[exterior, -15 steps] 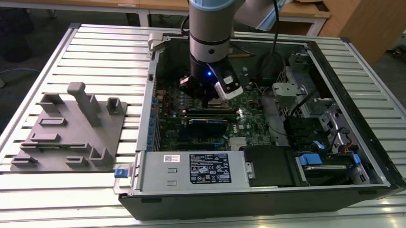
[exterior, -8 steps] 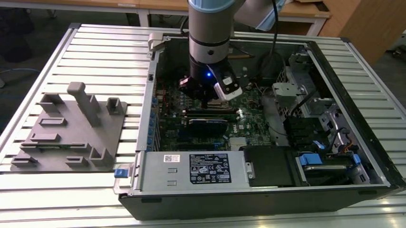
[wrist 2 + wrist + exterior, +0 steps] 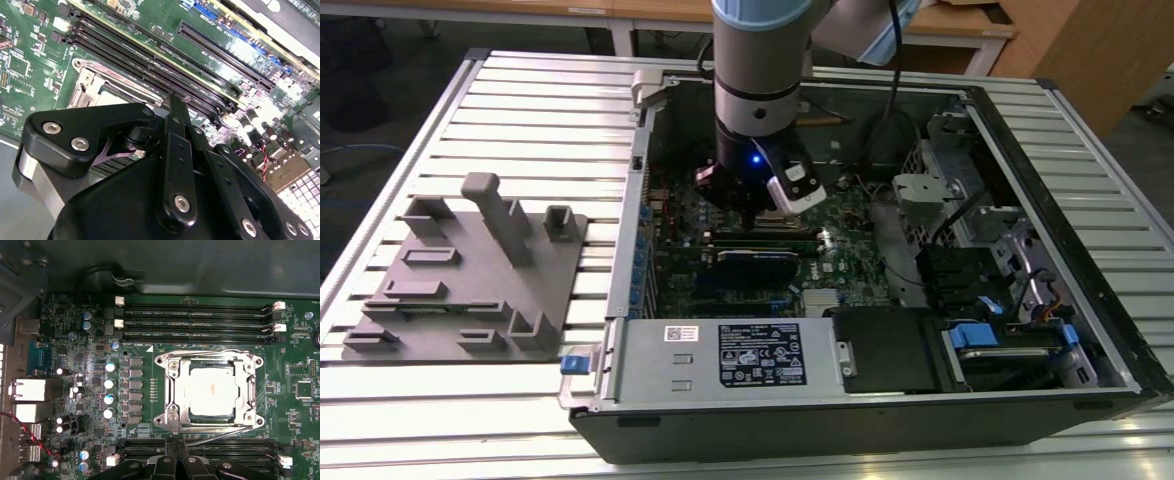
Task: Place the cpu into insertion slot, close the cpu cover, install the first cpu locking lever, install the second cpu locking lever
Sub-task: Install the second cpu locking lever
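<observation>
Open computer case (image 3: 881, 400) on a slatted table (image 3: 520, 110): the cpu (image 3: 212, 390) sits in the insertion slot (image 3: 172, 390) under the closed cpu cover (image 3: 248, 392); the gripper (image 3: 175, 447), fingers seemingly together and empty, appears to be working a locking lever (image 3: 220, 436), which likely calls for careful hooking.

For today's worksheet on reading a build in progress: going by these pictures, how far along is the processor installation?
Looks done: the cpu sits in the insertion slot, and the cpu cover lies flat over it. One wire lever runs flat along the edge beside the memory slots. In hand: the gripper hovers at the opposite edge, where the other lever juts outward at an angle. Left: seating that second lever, as far as visible.
</observation>
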Robot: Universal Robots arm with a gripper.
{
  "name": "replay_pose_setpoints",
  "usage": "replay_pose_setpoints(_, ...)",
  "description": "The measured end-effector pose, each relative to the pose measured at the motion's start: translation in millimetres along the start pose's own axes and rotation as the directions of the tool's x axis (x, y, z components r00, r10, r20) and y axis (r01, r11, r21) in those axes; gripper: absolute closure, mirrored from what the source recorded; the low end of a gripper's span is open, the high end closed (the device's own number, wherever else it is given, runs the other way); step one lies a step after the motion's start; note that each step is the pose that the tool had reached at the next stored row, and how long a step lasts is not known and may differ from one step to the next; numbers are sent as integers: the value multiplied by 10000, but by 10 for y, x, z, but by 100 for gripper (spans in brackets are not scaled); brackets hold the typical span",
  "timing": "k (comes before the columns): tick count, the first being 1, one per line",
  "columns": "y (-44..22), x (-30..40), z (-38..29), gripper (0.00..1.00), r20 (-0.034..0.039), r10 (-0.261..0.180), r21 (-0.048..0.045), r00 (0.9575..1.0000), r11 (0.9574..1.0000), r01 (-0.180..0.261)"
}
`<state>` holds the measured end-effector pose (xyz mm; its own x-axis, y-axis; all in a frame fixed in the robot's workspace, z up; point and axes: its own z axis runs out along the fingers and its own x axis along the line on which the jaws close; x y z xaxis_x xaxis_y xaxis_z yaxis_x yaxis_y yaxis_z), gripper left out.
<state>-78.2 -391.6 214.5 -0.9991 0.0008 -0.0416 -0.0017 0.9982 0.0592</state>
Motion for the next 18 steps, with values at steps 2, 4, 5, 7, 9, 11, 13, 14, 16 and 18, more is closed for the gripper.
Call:
replay_pose_setpoints(2,0,18,2,90,-1,0,1,10000,10000,0)
replay_pose_setpoints(4,-1,30,7,90,-1,0,1,10000,10000,0)
replay_pose_setpoints(5,-1,33,12,90,-1,0,1,10000,10000,0)
replay_pose_setpoints(7,-2,41,25,90,-1,1,1,10000,10000,-1)
replay_pose_setpoints(9,-3,44,29,90,-2,0,3,10000,10000,0)
replay_pose_setpoints(11,-2,44,30,90,-3,-1,0,10000,10000,1)
replay_pose_setpoints(13,-2,45,34,90,-1,4,-89,10000,10000,-4)
replay_pose_setpoints(14,-2,47,36,90,0,7,-138,10000,9999,-7)
replay_pose_setpoints(16,-3,51,42,90,-1,10,-222,10000,9998,-10)
replay_pose_setpoints(18,-3,53,51,90,0,10,-257,10000,9997,-10)
